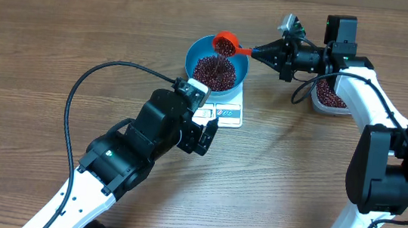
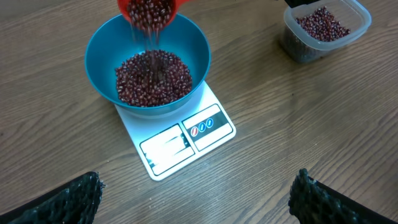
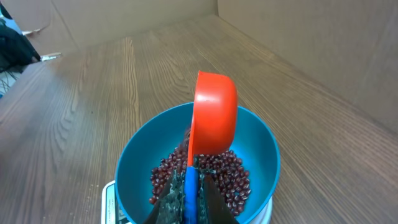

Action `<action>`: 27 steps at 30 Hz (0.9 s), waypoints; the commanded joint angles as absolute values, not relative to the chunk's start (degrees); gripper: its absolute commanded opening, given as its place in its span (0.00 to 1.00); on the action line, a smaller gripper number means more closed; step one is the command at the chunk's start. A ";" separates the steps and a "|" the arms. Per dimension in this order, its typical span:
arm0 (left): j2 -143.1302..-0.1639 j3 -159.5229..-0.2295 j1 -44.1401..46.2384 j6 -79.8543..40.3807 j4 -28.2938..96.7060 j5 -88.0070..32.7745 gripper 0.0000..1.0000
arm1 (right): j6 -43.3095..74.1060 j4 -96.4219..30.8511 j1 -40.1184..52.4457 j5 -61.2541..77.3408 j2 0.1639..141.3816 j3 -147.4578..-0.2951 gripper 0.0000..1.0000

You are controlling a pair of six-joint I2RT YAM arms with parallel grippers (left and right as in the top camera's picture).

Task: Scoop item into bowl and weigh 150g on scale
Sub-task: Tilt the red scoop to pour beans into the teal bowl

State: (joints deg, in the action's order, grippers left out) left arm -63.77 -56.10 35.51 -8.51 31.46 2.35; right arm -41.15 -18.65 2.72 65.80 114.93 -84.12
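Overhead, the right end effector (image 1: 262, 54) is clamped on the handle of the small red plastic scoop (image 1: 225, 44), which is tipped over the round deep blue bowl (image 1: 243, 71) on the flat white rectangular scale (image 1: 228, 116). The left end effector (image 1: 203, 135) gapes empty nearby.

From the left wrist, tiny dark red-brown beans (image 2: 152, 78) pour in near the far rim. A fast dump could overshoot the weight or bounce strays onto the table (image 2: 298, 124).

From the right wrist, the scoop stands almost vertical, so metering looks hard.

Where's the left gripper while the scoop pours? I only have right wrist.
Observer: The left gripper is open and empty, hovering near the display end of the scale, touching nothing.
Operator: Reading?
Observer: No digits legible on the display in the left wrist view.
Operator: Any other container?
Observer: A clear tub of beans sits right of the scale.
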 commanded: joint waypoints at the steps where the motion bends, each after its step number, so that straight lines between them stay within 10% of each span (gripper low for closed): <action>1: -63.64 -55.61 35.27 -7.25 31.22 2.11 0.99 | -45.15 -18.50 2.94 66.74 115.09 -85.69 0.04; 27: -63.64 -55.61 35.27 -7.22 31.20 2.13 1.00 | -45.12 -19.84 2.94 67.09 115.09 -85.69 0.04</action>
State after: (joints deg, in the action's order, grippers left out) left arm -63.77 -56.07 35.51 -8.49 31.46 2.35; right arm -44.66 -20.16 2.72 65.84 114.93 -84.12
